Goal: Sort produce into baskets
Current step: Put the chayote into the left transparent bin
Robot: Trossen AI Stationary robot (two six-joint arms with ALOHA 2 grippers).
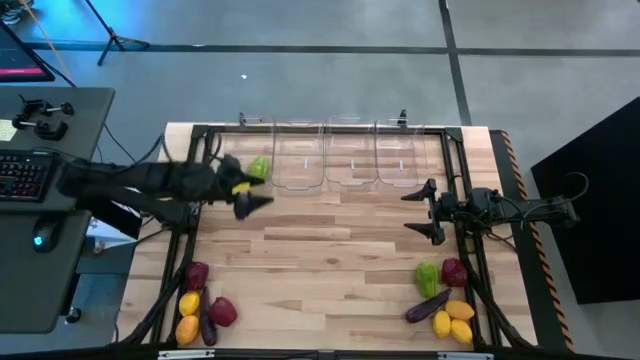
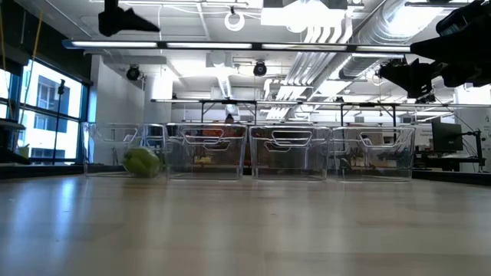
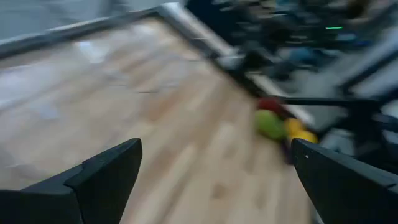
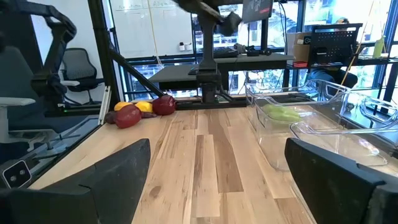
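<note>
The produce is split three ways: one green pepper (image 1: 259, 168) already lies in the leftmost basket (image 1: 262, 150) of the four clear bins along the far edge of the bench (image 1: 330, 250), a pile (image 1: 200, 305) waits at the near left corner, and another pile (image 1: 443, 298) waits at the near right corner.

We see the left pincer (image 1: 252, 194) hanging just beside that leftmost basket with its jaws wide and nothing between them. We judge its next pick lies back toward the near left corner, well apart from it, where a dark purple eggplant (image 1: 207, 325) lies with its long axis running roughly near-to-far. The left arm is clearly the nearer one for that pile.

The right pincer (image 1: 418, 210) hovers in front of the rightmost basket (image 1: 398, 160), jaws also wide and empty, with the right pile nearer to it.

We can read no brand, label or writing on the produce or baskets.
</note>
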